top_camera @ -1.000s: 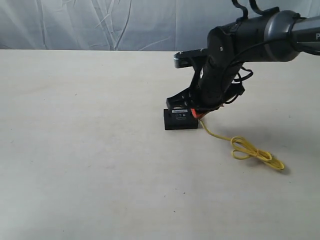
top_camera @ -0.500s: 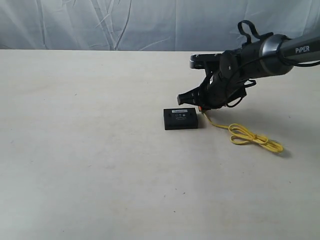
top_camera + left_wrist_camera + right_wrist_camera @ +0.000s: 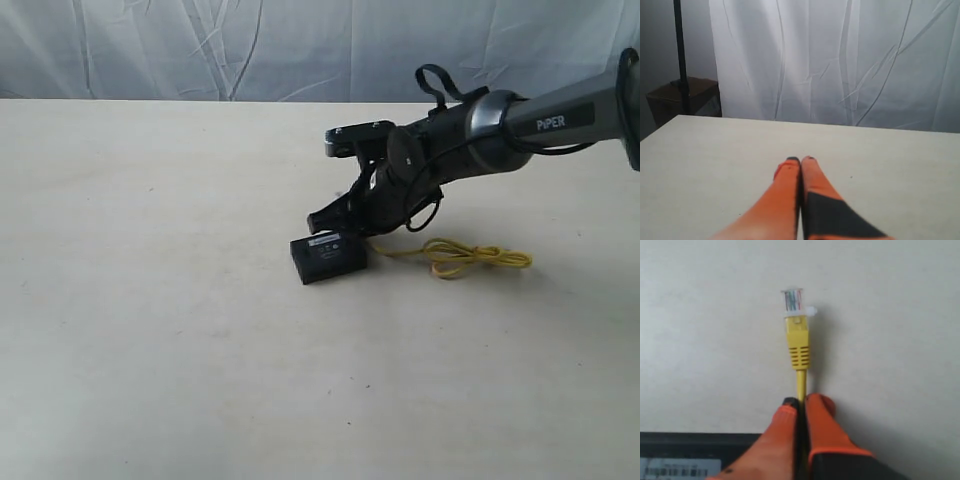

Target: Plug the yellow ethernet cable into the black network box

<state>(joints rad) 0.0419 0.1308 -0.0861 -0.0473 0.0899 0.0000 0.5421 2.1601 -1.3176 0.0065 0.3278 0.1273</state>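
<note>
Right orange-fingered claw (image 3: 800,402), clamped on thin yellow ethernet cable (image 3: 800,377) behind clear plug (image 3: 792,302): turn plug toward flat black plastic network box (image 3: 328,257), port seemingly hidden.

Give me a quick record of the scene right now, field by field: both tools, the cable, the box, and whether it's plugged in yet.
right tool: shut on the yellow ethernet cable just behind its plug
plug: clear, sticking out beyond the tool, in no port, bare table behind it
black network box: flat on the table, label up, next to the right tool
cable slack: loose tangle on the table, right of the box in the exterior view
left tool: shut, empty, pointing toward the curtain
plugged in: no
</note>
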